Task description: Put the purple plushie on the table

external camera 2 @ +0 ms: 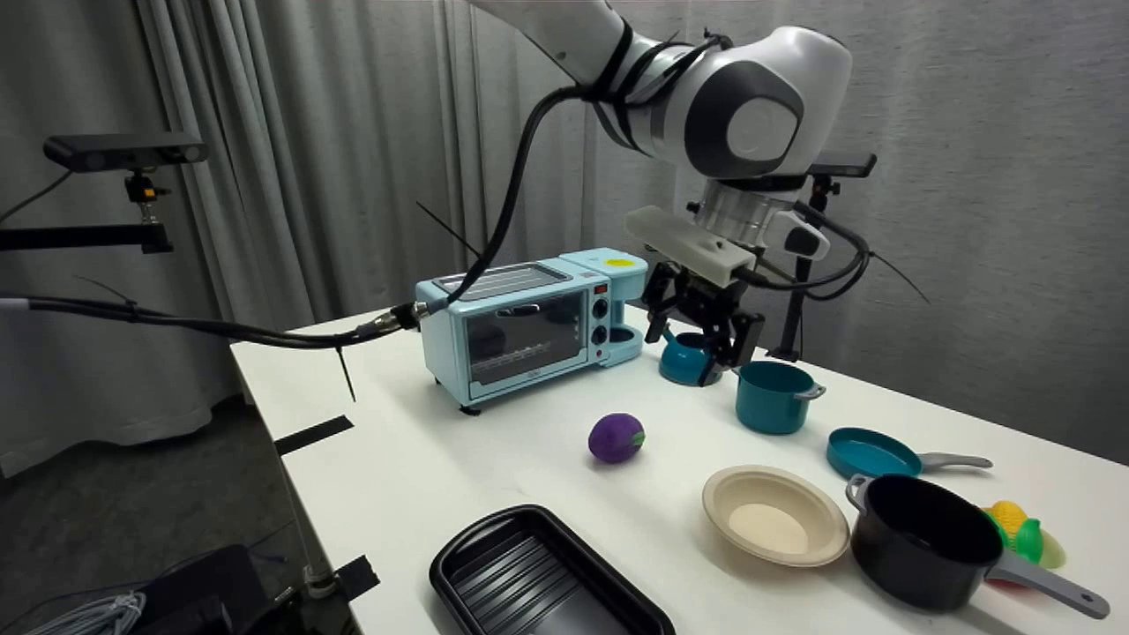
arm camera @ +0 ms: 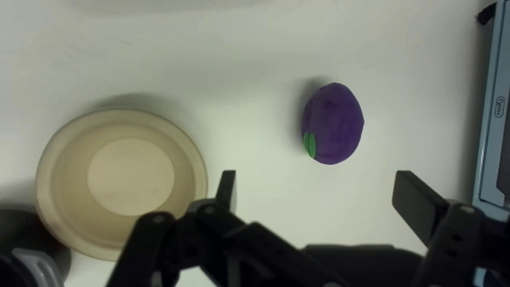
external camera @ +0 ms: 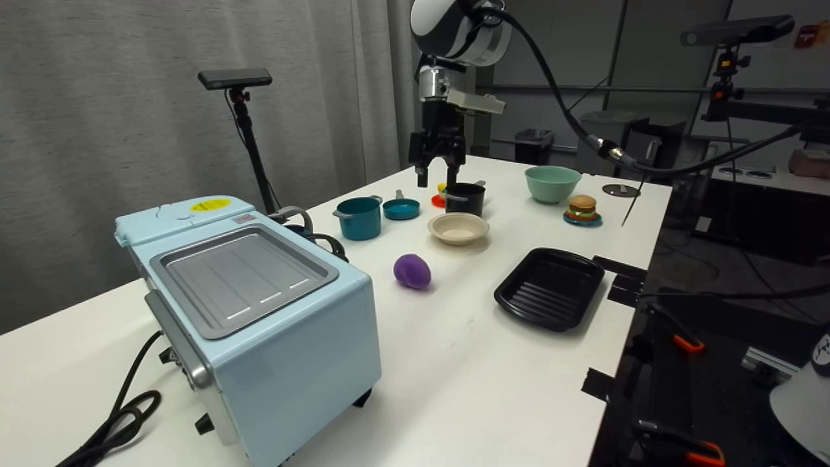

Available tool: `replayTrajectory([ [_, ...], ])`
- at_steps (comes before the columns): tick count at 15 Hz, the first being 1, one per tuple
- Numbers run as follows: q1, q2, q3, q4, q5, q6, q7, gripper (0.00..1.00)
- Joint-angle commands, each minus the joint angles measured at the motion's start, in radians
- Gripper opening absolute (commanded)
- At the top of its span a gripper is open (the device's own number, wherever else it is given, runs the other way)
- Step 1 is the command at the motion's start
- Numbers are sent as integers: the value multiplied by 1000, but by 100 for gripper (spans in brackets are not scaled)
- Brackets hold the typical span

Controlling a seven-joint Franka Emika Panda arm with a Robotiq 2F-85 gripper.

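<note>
End effector (external camera: 437,176) — plushie (external camera: 412,271) below, apart

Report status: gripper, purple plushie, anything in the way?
Gripper open, empty. Purple plushie on the table, ungripped. Nothing visible between them; beige bowl nearby.

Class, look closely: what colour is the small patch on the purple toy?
Green. The patch on the toy shows best in the wrist view.
</note>
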Motion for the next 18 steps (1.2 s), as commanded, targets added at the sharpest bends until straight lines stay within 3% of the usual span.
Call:
replayTrajectory([
  [1,-13,-102,-21,-96,27,30,-57,100],
  [3,-18,-136,-36,-124,28,28,-66,100],
  [4,1,-75,-38,-55,7,-3,-30,100],
  [18,-3,-111,-48,-95,9,5,-39,100],
])
